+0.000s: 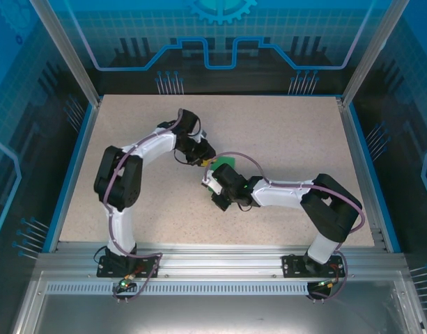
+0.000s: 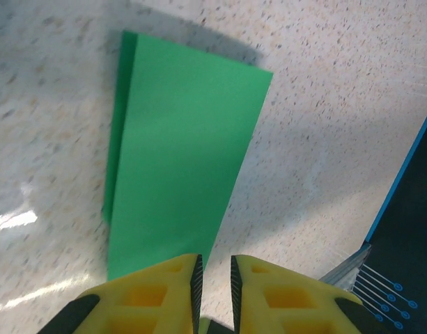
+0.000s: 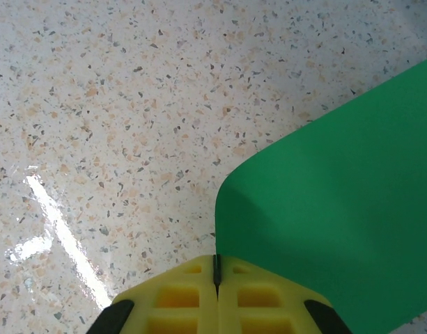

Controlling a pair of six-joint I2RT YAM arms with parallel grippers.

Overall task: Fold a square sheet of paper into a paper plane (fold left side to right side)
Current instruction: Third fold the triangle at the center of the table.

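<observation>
The square sheet of paper [image 2: 182,153] is bright green and lies folded into a long strip on the speckled table, one layer sticking out along its left side. My left gripper [image 2: 213,268] hovers at the strip's near right corner with its jaws a narrow gap apart and only table showing between them. In the right wrist view the paper [image 3: 338,195] curves up from the table, and its edge runs straight into my right gripper [image 3: 216,259], which is shut on it. From above, both grippers [image 1: 201,156] [image 1: 212,182] meet mid-table over the paper [image 1: 226,161].
The speckled table [image 1: 290,132] has a blue raised border [image 1: 357,149] and metal frame posts at the corners. Both arms bend inward from their bases at the near edge. Bare table lies on every side of the paper.
</observation>
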